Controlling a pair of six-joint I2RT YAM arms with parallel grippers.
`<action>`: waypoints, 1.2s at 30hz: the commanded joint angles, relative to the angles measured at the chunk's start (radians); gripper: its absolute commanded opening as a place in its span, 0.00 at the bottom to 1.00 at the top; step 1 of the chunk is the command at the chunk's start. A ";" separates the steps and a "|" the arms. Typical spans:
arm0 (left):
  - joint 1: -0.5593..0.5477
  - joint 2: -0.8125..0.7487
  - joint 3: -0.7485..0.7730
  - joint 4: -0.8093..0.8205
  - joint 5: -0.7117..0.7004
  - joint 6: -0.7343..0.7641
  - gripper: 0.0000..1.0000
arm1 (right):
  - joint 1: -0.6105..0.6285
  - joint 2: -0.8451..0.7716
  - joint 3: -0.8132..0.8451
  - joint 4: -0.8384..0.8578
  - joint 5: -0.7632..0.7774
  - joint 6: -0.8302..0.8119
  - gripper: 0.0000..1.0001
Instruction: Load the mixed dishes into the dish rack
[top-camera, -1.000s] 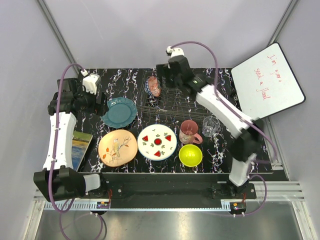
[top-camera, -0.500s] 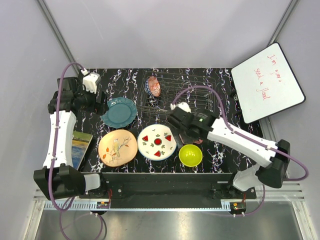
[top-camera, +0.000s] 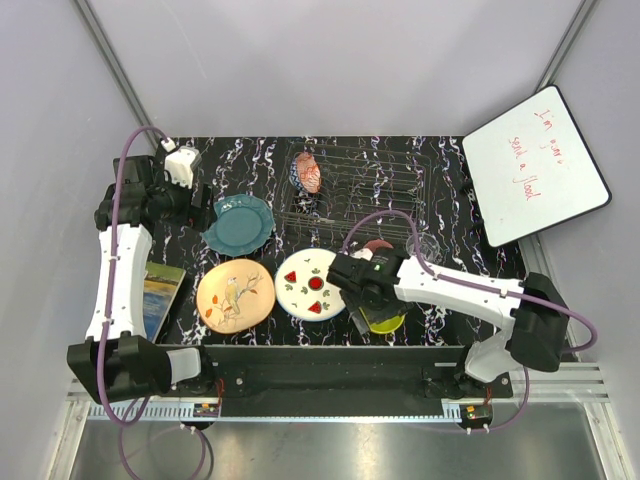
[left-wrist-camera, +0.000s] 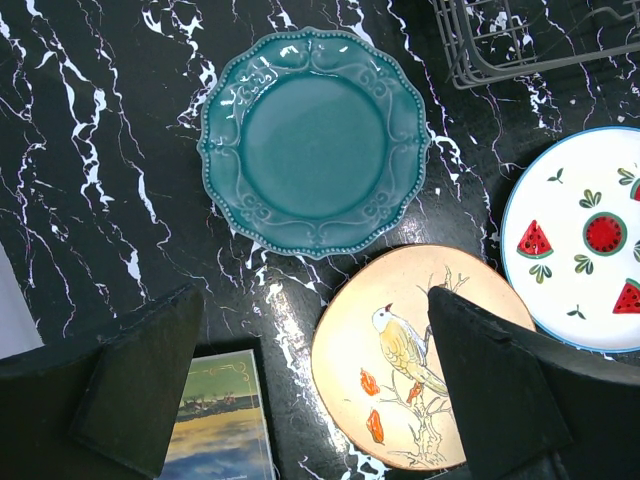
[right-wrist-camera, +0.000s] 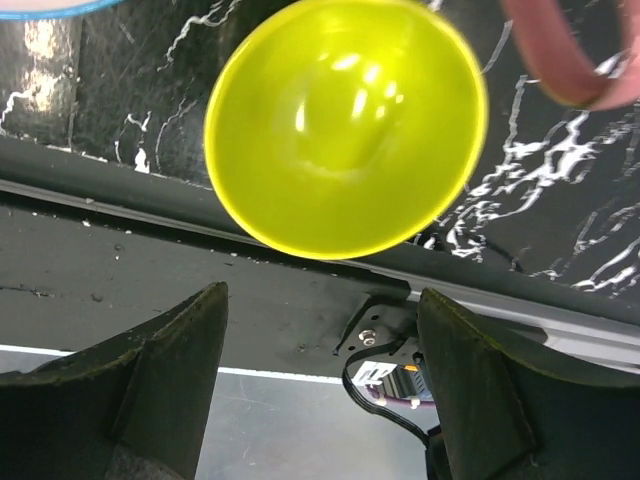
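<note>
**Table** (top-camera: 250, 150): black, white-veined.

**Rack** (top-camera: 375, 185): wire basket, far centre of the table. It holds one item, the red bowl (top-camera: 308, 172), which stands on edge at the left end. A corner of the rack shows in the left wrist view (left-wrist-camera: 530, 45).

**Teal plate** (top-camera: 240, 223): flat on the table, left of the rack and outside it. In the left wrist view it lies beyond the fingertips (left-wrist-camera: 315, 140).

**Peach plate** (top-camera: 235, 295): near left, flat, bird motif up (left-wrist-camera: 400, 360).

**White plate** (top-camera: 312, 284): near centre, just right of the peach plate, with red slices on its face (left-wrist-camera: 580, 240).

**Lime bowl** (top-camera: 388, 320): near edge of the table, upright, partly covered from above by the right gripper. In the right wrist view it sits just past the fingertips and is not between them (right-wrist-camera: 345, 125).

**Mug** (top-camera: 378, 244): pink, between the rack and the lime bowl, mostly hidden by the right arm. Part of it shows top right in the wrist view (right-wrist-camera: 560, 50).

**Glass** (top-camera: 425, 243): right of the mug, faint.

**Left gripper** (top-camera: 195, 205): hovers at the far left, beside the teal plate. Jaws are wide apart and hold nothing (left-wrist-camera: 315, 300).

**Right gripper** (top-camera: 360, 315): low over the table's near edge, at the lime bowl. Jaws are apart and hold nothing (right-wrist-camera: 322, 297).

**Book** (top-camera: 160, 295): left edge of the table, near side.

**Board** (top-camera: 533, 165): white with red writing, far right.
</note>
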 joint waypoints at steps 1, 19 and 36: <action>0.005 -0.006 0.026 0.020 0.028 0.011 0.99 | 0.012 0.020 -0.026 0.093 -0.035 -0.008 0.83; 0.007 -0.013 0.035 0.020 0.022 0.011 0.99 | 0.019 0.221 -0.053 0.222 0.034 -0.080 0.73; 0.005 0.050 0.131 0.020 0.007 -0.024 0.99 | 0.029 0.281 -0.076 0.196 0.012 -0.068 0.38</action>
